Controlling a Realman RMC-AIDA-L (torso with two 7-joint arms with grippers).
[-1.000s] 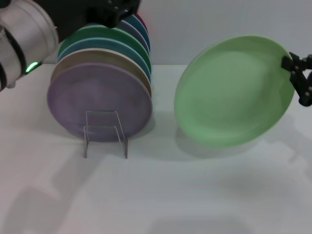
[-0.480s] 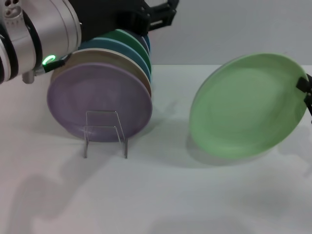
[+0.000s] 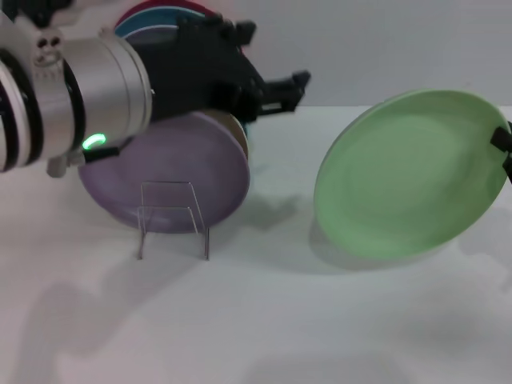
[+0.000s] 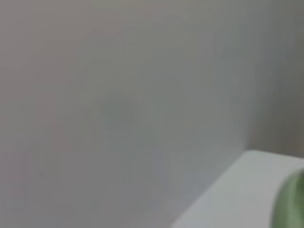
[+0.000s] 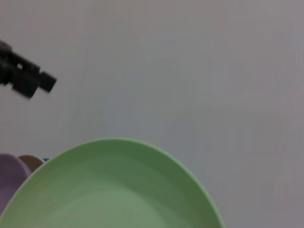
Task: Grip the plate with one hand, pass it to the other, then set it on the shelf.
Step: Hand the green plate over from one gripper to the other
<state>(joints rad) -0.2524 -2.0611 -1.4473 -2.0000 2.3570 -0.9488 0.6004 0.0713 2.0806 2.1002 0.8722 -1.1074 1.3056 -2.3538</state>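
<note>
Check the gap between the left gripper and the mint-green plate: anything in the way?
Nothing. In the head view, only bare white table and wall lie between the left gripper and the plate, which the right gripper holds tilted.

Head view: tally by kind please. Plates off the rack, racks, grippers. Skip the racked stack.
Plates off the rack: 1, the mint-green plate, held by the right gripper
Racks: 1, the rack
Grippers: 2, counting the left gripper above the racked plates
Total: 4
</note>
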